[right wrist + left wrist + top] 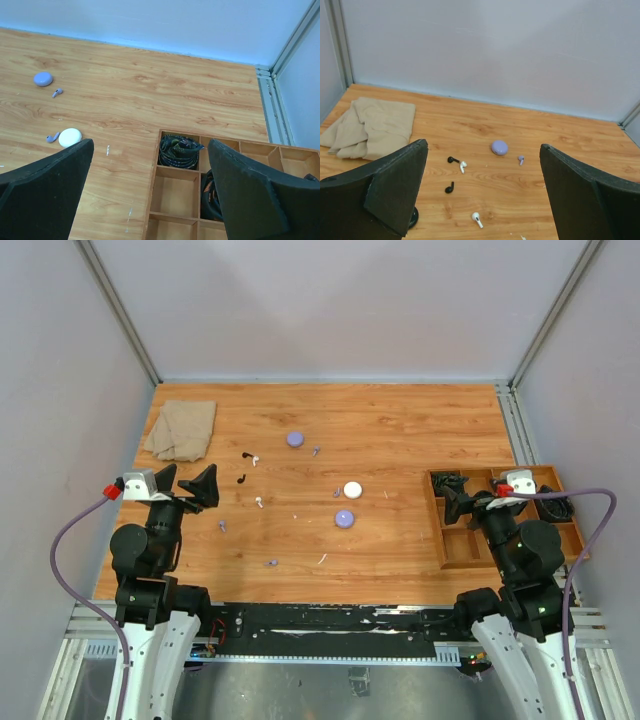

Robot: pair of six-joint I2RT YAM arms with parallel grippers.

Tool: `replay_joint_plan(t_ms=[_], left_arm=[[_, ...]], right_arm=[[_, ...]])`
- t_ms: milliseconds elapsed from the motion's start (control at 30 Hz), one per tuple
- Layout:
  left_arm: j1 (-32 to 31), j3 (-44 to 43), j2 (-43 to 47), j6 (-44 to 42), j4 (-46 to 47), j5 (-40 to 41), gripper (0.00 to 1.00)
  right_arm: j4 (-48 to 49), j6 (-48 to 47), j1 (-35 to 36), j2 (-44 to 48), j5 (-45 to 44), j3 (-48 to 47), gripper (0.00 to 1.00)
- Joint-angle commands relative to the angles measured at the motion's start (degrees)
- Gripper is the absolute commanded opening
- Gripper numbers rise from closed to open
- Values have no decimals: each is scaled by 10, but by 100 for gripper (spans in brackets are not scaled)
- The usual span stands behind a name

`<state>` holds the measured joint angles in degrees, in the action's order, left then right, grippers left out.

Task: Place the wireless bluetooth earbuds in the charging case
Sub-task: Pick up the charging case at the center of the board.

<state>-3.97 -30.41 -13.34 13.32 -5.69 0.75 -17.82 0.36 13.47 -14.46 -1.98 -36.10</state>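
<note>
Big picture first: the wooden table (400, 420) fills the overhead view. At lower right of that frame sits the compartmented wooden tray (465, 548), with a dark cable bundle (177, 150) in one of its far compartments. At upper left lies a crumpled beige cloth (182, 430), well apart from the action.

Now the arms. The left gripper (482, 145) hovers at the left side of the table. Its jaws are spread wide with nothing between them, and its own camera looks through the gap at the scattered buds. The right gripper (151, 145) hangs by the tray's corner, spread just as wide and also empty.

On to the small stuff. There are three round cases mid-table: a purple case (295, 439) at upper centre, a white case (352, 490) in the middle, and a second purple case (344, 519) just below it. All three look closed, as far as these views tell.

The earbuds are loose on the wood, every one I can find. A black earbud (452, 160) and a white earbud (463, 166) lie almost touching, left of the upper purple case. A second black earbud (449, 188) sits just below them, and a second white earbud (477, 219) is lower still. A purple earbud (316, 451) lies just beside the upper case, and a second purple earbud (51, 137) is right next to the white case. Two more purple specks lie toward the lower left.

My call is that we're at the very start. No bud is seated, no case is open and nothing is grasped. Opening a case, picking up the buds and seating them is all ahead.
</note>
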Motion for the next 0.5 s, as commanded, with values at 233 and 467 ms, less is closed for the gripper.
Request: replay_joint_plan(t_ms=[233,467], left_arm=[[-25,4,4,-16,15,-32,99],[-53,0,-9,-6,19,-71,99]], right_arm=[[0,8,-9,-17,57,-12,99],[-17,50,-9,-43,102,-19,99]])
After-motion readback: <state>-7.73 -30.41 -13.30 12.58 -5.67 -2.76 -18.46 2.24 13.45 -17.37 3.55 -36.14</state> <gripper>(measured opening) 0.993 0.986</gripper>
